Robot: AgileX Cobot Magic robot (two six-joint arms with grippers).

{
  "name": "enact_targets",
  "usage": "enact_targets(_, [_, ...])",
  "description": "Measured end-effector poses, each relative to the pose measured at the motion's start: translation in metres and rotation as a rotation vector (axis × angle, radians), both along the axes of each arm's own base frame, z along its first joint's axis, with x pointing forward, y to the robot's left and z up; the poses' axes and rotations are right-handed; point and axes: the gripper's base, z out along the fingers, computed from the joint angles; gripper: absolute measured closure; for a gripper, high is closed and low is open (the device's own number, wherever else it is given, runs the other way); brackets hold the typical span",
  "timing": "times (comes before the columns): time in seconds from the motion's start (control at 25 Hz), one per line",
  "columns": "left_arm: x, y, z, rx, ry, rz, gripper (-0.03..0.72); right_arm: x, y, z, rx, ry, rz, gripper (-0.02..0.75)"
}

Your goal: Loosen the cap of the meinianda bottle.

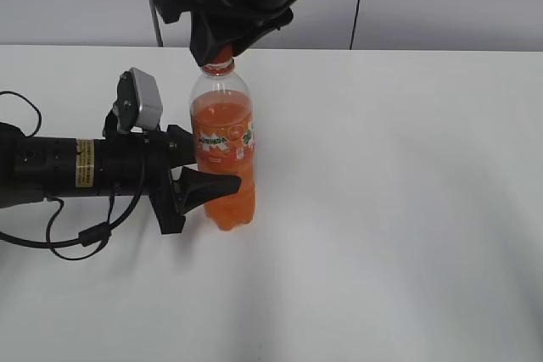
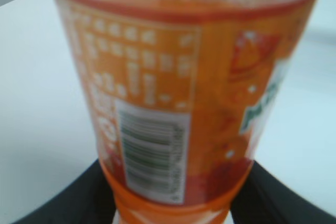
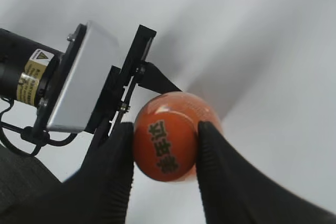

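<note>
The meinianda bottle (image 1: pixel 225 154) stands upright on the white table, clear plastic with orange liquid and an orange label. It fills the left wrist view (image 2: pixel 184 87). My left gripper (image 1: pixel 206 177) comes in from the left and is shut on the bottle's lower body; its black fingers (image 2: pixel 173 203) show on both sides of the bottle. My right gripper (image 1: pixel 222 50) comes down from above and is shut on the orange cap (image 3: pixel 166 141), with a black finger pressed on each side. Dark marks show on the cap's top. Only the cap's lower edge (image 1: pixel 219 63) shows in the exterior view.
The white table (image 1: pixel 407 209) stretches wide to the right and front of the bottle. The left arm's black body and cables (image 1: pixel 59 171) lie along the table at the left. The left arm's wrist camera housing (image 3: pixel 79 85) sits to the left of the bottle, lower than the cap.
</note>
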Motion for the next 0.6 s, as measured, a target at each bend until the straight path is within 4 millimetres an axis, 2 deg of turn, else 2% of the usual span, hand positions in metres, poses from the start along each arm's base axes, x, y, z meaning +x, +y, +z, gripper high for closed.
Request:
enact_targets(0.12, [-0.0002, 0.0, -0.0001, 0.0, 0.001, 0.0, 0.311, -0.0007, 0.0, 0.0001, -0.026, -0.031, 0.079, 0.463])
enact_targets(0.24, [-0.0003, 0.0, -0.0002, 0.001, 0.001, -0.001, 0.311, -0.0016, -0.0004, -0.0002, -0.087, -0.103, 0.246, 0.466])
enact_targets(0.48, [-0.0005, -0.0003, -0.0003, 0.002, 0.001, -0.002, 0.311, -0.0008, -0.003, -0.0001, -0.319, -0.392, 0.818, 0.466])
enact_targets(0.6, [-0.0003, -0.0002, -0.0003, 0.002, 0.002, 0.0, 0.311, -0.0005, -0.0023, 0.0006, -0.4, -0.504, 1.018, 0.467])
